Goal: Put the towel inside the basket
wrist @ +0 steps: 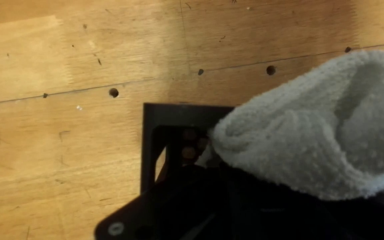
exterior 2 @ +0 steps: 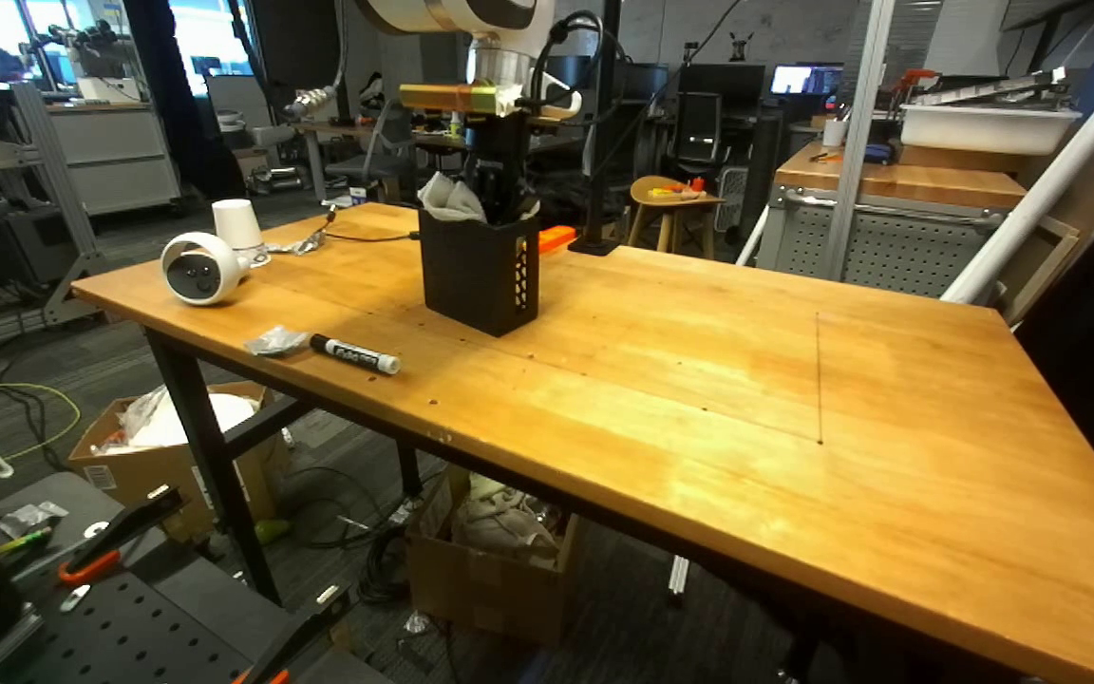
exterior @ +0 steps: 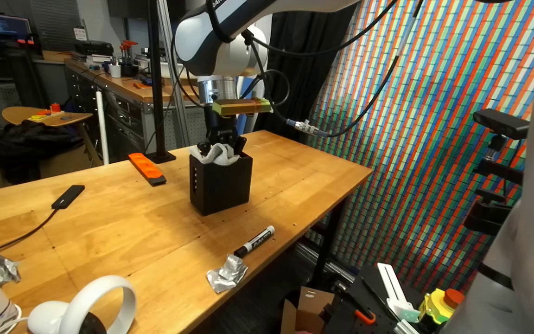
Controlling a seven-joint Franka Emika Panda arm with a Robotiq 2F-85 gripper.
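Note:
The black basket stands upright on the table in both exterior views point(exterior: 224, 188) point(exterior 2: 473, 271). Its corner and rim show in the wrist view point(wrist: 188, 115). The light grey towel is bunched in the basket's opening, with folds rising above the rim, in both exterior views point(exterior: 223, 155) point(exterior 2: 450, 199). It fills the right side of the wrist view point(wrist: 308, 143). My black gripper points straight down into the basket's opening, against the towel, in both exterior views point(exterior: 223, 139) point(exterior 2: 498, 195). In the wrist view the gripper point(wrist: 232, 200) is very dark. The fingertips are hidden by towel and basket.
A marker point(exterior: 254, 241) and crumpled foil point(exterior: 227, 273) lie near the table edge. An orange and black object point(exterior: 147, 169) lies behind the basket, near a black post point(exterior: 159, 156). A white ring-shaped device point(exterior 2: 200, 270) and white cup point(exterior 2: 237, 226) stand farther along.

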